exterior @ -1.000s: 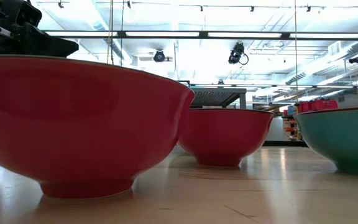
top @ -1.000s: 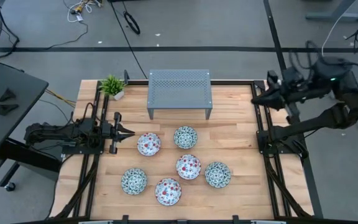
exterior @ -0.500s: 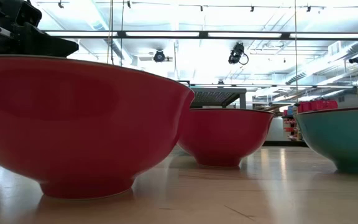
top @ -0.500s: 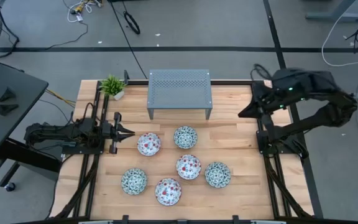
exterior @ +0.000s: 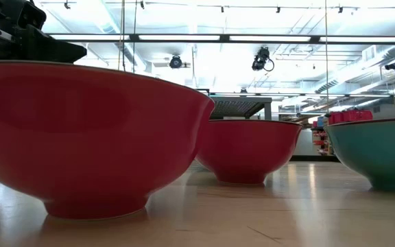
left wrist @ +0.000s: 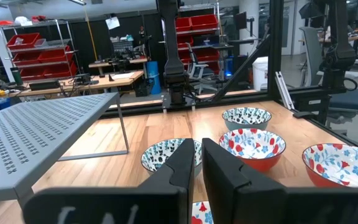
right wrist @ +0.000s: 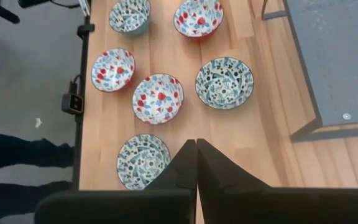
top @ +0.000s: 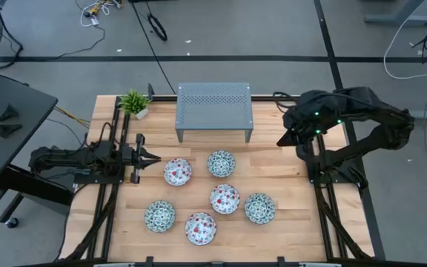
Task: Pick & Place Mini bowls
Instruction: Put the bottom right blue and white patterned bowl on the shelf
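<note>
Six mini bowls rest on their bases on the wooden table: red-patterned ones and green-patterned ones. My left gripper is held well above the table's left side, shut, pointing at the nearest red bowl and apart from it. My right gripper hangs above the table's far right part, shut, looking down on all the bowls. The low view shows two red bowls and a teal one.
A grey perforated metal stand sits at the table's far middle, just left of my right gripper. A small potted plant stands at the far left corner. Black frame rails run along both table sides. Bare wood lies right of the bowls.
My right gripper has come down over the table's far right part near the stand. Its fingers stay shut. The bowls have not moved.
</note>
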`<move>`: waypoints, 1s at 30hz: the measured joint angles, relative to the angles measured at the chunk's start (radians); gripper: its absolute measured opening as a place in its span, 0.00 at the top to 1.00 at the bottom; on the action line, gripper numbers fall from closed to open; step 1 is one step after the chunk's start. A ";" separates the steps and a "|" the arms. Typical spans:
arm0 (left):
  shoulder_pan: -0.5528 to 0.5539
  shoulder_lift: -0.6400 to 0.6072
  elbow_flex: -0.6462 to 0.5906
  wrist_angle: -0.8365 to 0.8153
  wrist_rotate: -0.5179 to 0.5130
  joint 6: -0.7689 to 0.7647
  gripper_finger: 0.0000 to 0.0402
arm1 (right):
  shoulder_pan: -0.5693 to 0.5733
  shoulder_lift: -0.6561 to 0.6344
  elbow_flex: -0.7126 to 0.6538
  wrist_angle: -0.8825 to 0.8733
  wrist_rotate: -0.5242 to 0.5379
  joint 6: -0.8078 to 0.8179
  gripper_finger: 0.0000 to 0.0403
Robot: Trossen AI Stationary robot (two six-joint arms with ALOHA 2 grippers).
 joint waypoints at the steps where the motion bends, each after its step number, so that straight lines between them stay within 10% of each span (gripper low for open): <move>1: 0.000 0.000 0.000 0.000 0.000 0.000 0.91 | 0.000 0.007 0.000 0.000 0.000 -0.003 0.99; 10: 0.000 0.000 0.000 0.000 0.000 0.000 0.91 | 0.000 0.058 -0.041 -0.004 0.000 -0.020 0.99; 30: 0.000 0.000 0.000 0.000 0.000 0.000 0.91 | 0.079 0.024 -0.624 0.328 0.000 0.214 0.99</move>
